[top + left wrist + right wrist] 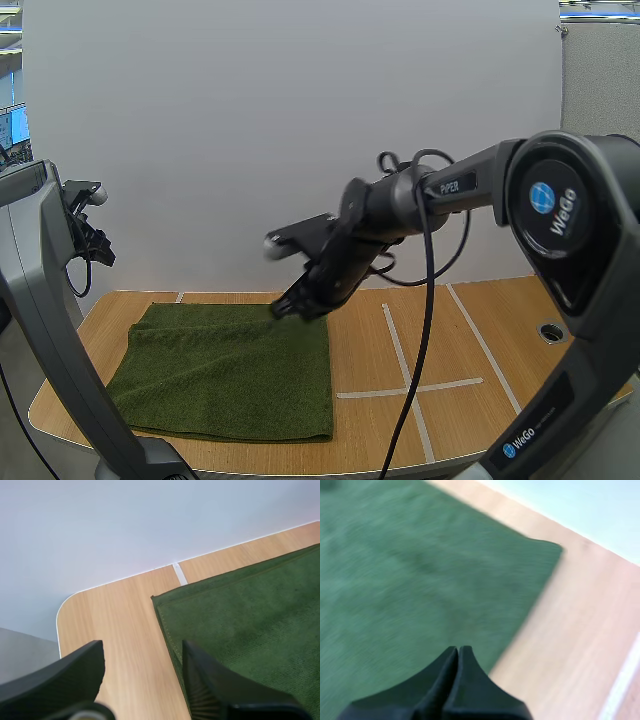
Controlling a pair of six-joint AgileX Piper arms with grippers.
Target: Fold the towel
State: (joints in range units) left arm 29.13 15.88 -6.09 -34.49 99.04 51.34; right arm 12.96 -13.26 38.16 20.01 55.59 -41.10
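Observation:
A dark green towel [225, 370] lies flat on the left half of the wooden table [450, 340], folded into a rough square. My right gripper [283, 308] moves well above the towel's right part, fingers pressed together into one dark wedge with nothing between them. In the right wrist view that gripper [458, 650] is over the towel [410, 580] near its right edge. My left gripper [142, 652] is open above bare wood beside the towel's [250, 625] far left corner. The left arm [45, 300] rises along the table's left side.
White tape lines [400, 360] cross the right half of the table. A small round hole [551, 331] sits near the right edge. A white wall stands close behind the table's far edge.

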